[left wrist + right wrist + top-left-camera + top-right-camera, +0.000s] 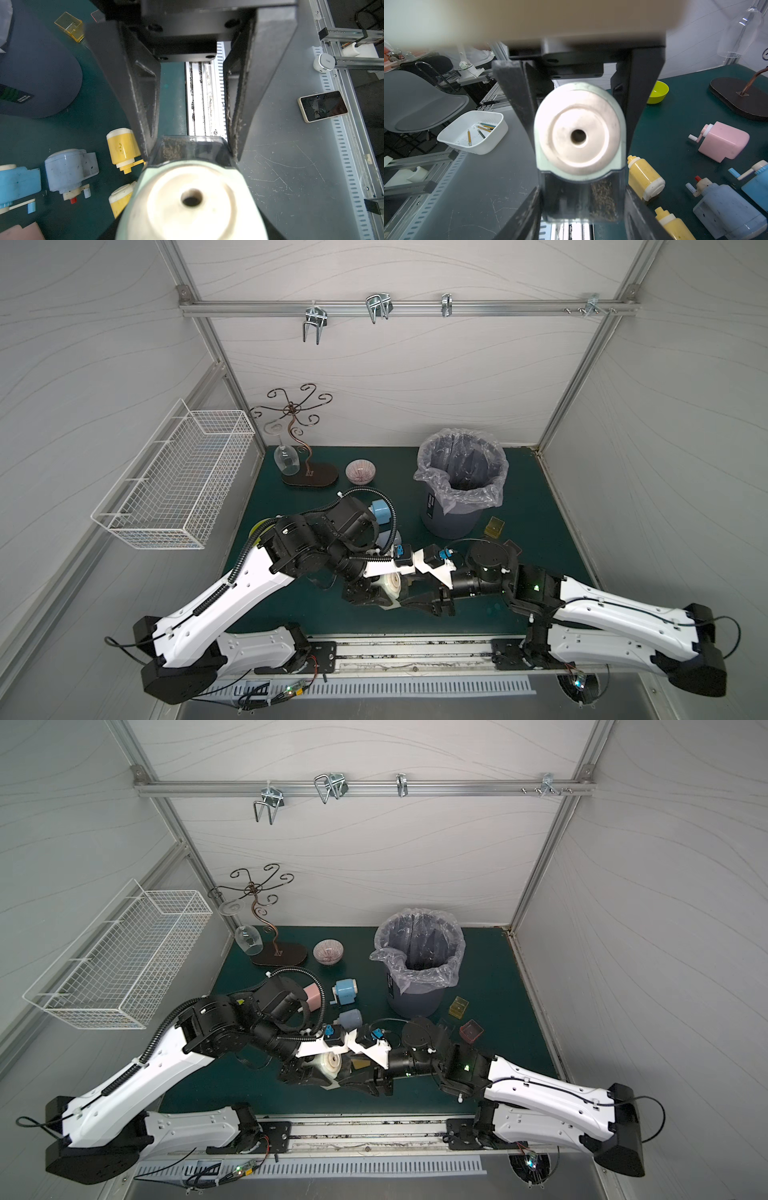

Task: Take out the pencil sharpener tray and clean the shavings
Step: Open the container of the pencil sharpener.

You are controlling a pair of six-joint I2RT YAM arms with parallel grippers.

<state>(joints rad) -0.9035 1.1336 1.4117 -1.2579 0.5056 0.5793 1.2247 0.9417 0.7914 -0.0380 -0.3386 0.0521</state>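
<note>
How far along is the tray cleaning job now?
Done: the green sharpener is held by the left gripper. In hand: the right gripper clamps its tray, not yet out, shavings inside. Left: pull it out, empty into the bin.

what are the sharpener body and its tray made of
Sharpener body: looks like moulded plastic, a pale green shell with a cream matte face and smooth rounded edges. Tray: likely clear smoky plastic, glossy; the shavings show through its wall.
</note>
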